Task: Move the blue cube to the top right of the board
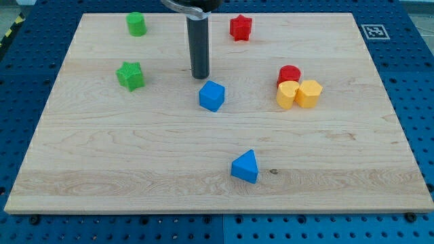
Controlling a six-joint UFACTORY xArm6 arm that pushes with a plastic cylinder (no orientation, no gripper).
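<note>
Starting out at the view's left of the tip, a green cylinder [136, 24] sits up and away toward the board's top edge, and a green star-shaped block [130, 75] lies level with the tip, well apart on that same side. Now the rod itself: it comes down from the view's top, straight and dark, and the tip [200, 76] rests on the wooden board [102, 156], bare, holding nothing, touching no block. Just below it and a shade to the view's right is the blue cube [211, 95], a bright, solid blue, turned so one corner faces the view's bottom, its faces showing lighter on top; a narrow strip of board separates it from the tip. Further down, well apart, a blue triangular block [245, 167]. Up to the right, a red star-shaped block [240, 27]. Off to the right, a red cylinder [289, 74] touches two yellow blocks [299, 93] side by side.
</note>
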